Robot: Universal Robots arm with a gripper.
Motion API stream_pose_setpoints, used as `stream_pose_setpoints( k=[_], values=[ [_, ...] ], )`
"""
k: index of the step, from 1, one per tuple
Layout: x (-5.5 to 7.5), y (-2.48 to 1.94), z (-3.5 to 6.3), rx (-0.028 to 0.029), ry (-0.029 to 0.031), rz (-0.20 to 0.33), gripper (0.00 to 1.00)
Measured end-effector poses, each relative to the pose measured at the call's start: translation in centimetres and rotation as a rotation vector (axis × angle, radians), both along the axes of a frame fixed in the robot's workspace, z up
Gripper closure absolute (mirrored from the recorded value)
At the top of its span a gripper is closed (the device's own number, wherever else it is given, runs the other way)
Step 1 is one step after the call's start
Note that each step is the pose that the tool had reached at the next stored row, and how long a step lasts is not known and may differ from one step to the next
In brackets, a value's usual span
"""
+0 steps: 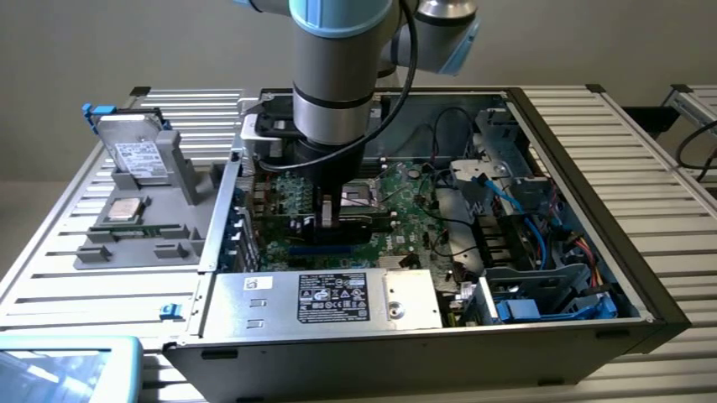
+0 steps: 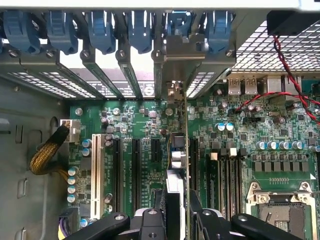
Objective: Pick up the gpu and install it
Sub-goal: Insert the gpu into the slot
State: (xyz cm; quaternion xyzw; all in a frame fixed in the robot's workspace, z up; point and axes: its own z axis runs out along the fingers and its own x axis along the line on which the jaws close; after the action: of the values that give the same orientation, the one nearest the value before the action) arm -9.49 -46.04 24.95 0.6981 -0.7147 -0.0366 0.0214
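The gpu (image 2: 176,155) stands on edge over the green motherboard (image 2: 135,120), between two of the black expansion slots (image 2: 136,170). Its metal bracket (image 2: 172,65) is up against the case's rear slot openings, under the blue clips. My gripper (image 2: 177,220) is shut on the card, one black finger (image 2: 150,222) on each side. In the exterior view the gripper (image 1: 326,220) reaches straight down into the open computer case (image 1: 583,327), with the gpu (image 1: 349,225) dark beneath it. I cannot tell whether the card's lower edge sits in a slot.
A power supply (image 1: 336,298) with a label fills the case's front. Blue and black cables (image 1: 505,201) and drive cages lie at the exterior view's right. A silver hard drive (image 1: 140,155) stands on a grey fixture (image 1: 134,243) outside the case. The CPU socket (image 2: 280,210) is beside the card.
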Motion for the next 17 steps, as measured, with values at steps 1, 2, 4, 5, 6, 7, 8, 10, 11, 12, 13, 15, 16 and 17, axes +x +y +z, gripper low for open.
stream_pose_setpoints(
  k=[1, 2, 4, 5, 6, 7, 8, 10, 11, 12, 13, 15, 16, 17],
  values=[
    [0.0, 0.0, 0.0, -0.0004, 0.0006, 0.0, 0.71],
    [-0.01, 0.0, 0.0, -0.0011, 0.0013, 0.0, 0.71],
    [-0.01, 0.0, -0.02, -0.0034, 0.0013, 0.0, 0.71],
    [-0.01, 0.0, -0.03, -0.0055, 0.0013, 0.0, 0.71],
    [-0.02, 0.0, -0.03, -0.0064, 0.0015, 0.0, 0.71],
    [-0.02, 0.0, -0.03, -0.0066, 0.0014, -0.001, 0.71],
    [-0.02, -0.01, -0.03, -0.0071, 0.0015, -0.001, 0.71],
    [-0.02, 0.0, -0.07, -0.0084, 0.0014, -0.001, 0.71],
    [-0.02, 0.0, -0.07, -0.0093, 0.0014, -0.001, 0.71],
    [-0.02, 0.0, -0.08, -0.0107, 0.0013, -0.001, 0.71],
    [-0.02, 0.0, -0.08, -0.0109, 0.0014, -0.001, 0.71],
    [-0.02, 0.0, -0.08, -0.0109, 0.0013, -0.001, 0.71],
    [-0.02, 0.0, -0.07, -0.0112, 0.0014, -0.001, 0.71],
    [-0.02, 0.0, -0.07, -0.0118, 0.0014, -0.001, 0.71]
  ],
)
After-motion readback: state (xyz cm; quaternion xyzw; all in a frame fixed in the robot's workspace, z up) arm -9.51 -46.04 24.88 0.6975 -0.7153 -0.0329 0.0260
